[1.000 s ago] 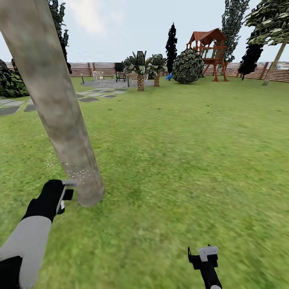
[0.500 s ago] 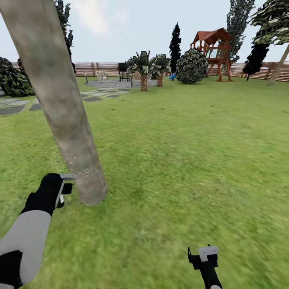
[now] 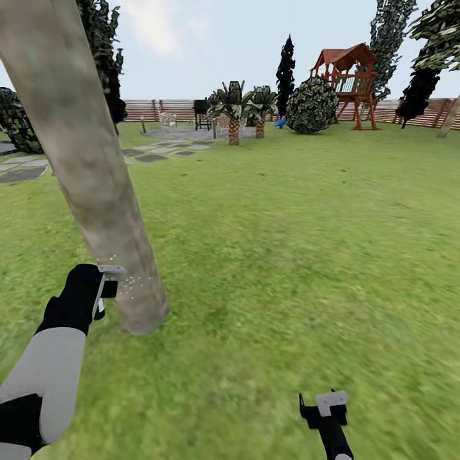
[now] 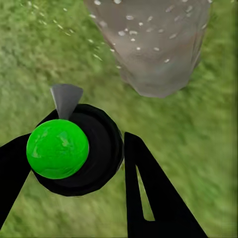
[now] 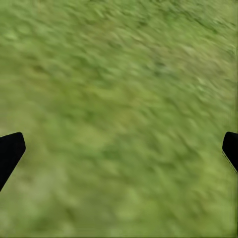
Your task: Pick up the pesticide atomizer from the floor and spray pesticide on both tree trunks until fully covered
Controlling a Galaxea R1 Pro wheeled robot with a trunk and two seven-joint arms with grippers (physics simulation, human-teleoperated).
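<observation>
Atomizer (image 4: 67, 148) sits clamped in the left gripper (image 3: 102, 291) at lower left, nozzle close to the tree trunk (image 3: 89, 166); droplets speckle its base. Right gripper (image 3: 324, 409) hangs wide apart, empty. Risk: spray drifting onto grass (image 3: 287, 255), leaving upper trunk uncovered.

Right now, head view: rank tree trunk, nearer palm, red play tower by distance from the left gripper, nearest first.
1. Tree trunk: right beside the left gripper, which holds the atomizer; spray droplets speckle its base.
2. Nearer palm: mid-lawn, by the paved patch, ahead and to the right.
3. Red play tower: farthest, near the back fence, on the right.
</observation>
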